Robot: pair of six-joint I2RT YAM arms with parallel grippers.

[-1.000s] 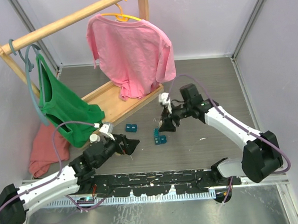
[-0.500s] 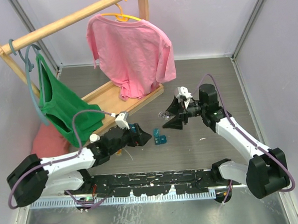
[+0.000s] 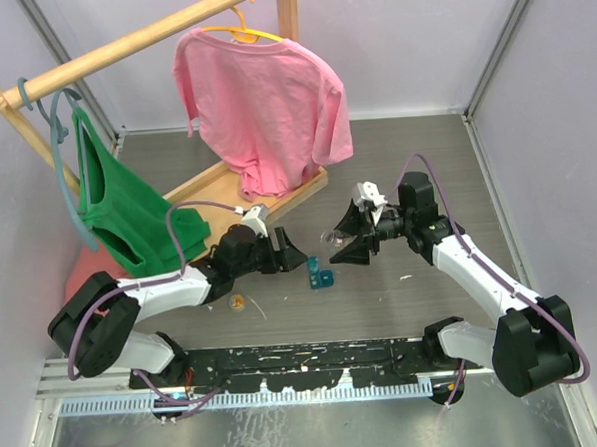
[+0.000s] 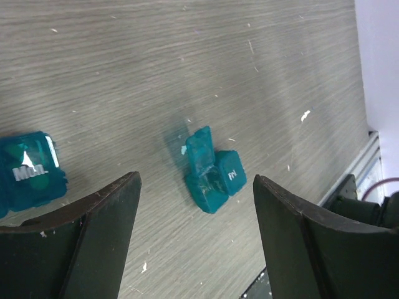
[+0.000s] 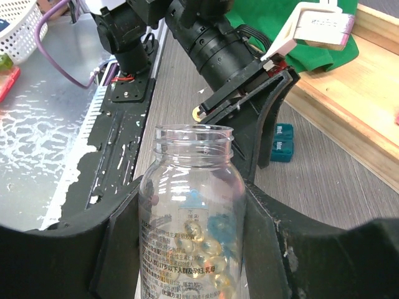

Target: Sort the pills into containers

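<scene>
Two teal containers lie on the grey table. One, marked "Mon" (image 4: 28, 177), lies at the left of the left wrist view. The other (image 4: 215, 174) (image 3: 319, 275) has one lid flipped up. My left gripper (image 4: 196, 179) (image 3: 288, 252) hovers open above the table between them, holding nothing. My right gripper (image 5: 193, 205) (image 3: 342, 243) is shut on a clear uncapped bottle (image 5: 193, 187), held above the table with its mouth towards the left gripper. Yellow pills (image 5: 209, 249) lie in the bottle's lower part. The "Mon" container (image 5: 282, 143) shows beyond the bottle.
A wooden clothes rack (image 3: 247, 201) stands at the back left with a pink shirt (image 3: 262, 105) and a green top (image 3: 128, 212) on hangers. A pinkish cloth (image 3: 81, 275) lies at the left wall. A small yellowish round object (image 3: 239, 303) lies near the left arm.
My left arm has reached forward and right to above the containers, its jaws narrowing a little. My right gripper has risen a little with the bottle.
</scene>
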